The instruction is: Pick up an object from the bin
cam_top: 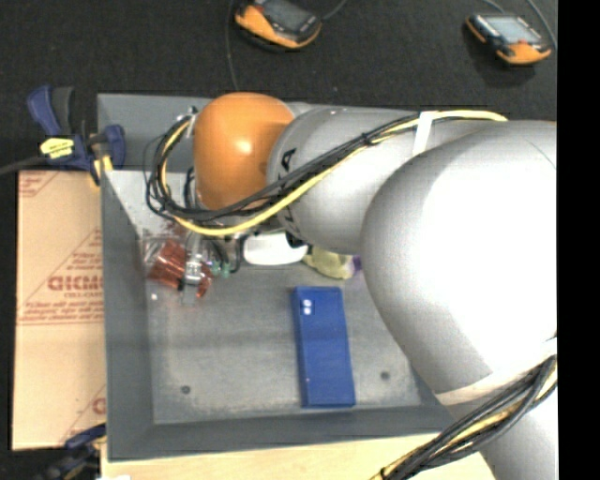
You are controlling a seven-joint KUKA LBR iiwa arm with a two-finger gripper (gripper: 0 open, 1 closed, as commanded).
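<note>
Arm point(450, 244) covered the right half of the bin point(127, 309), with its orange wrist cover point(239, 150) low over the far left corner.

Risks, as judged, by thing:
- The long blue flat block point(324, 347) lay well apart on open floor and seemed out of harm.
- The white rounded thing point(270, 251) and the pale yellow lump point(330, 263) were tucked beneath the arm and could be nudged or dragged on a lift.
- The crinkly red-brown thing in clear wrap point(167, 264) lay against the left wall. Its slick, loose skin could slip free or be pinched by the wrap alone. The near wall left little room for a clean grasp.
- The looped cables point(173, 202) at the wrist could snag it.

The gripper point(199, 274) sat under the cover, just beside that wrapped thing. Whether it was open, closed or holding anything could not be told.

The bin floor was grey, smooth bare metal and would likely let things slide. Outside the bin, a black surface point(394, 66) carried an orange-and-black device point(278, 21) and a second device point(506, 37) like it, both beyond the far rim.
</note>
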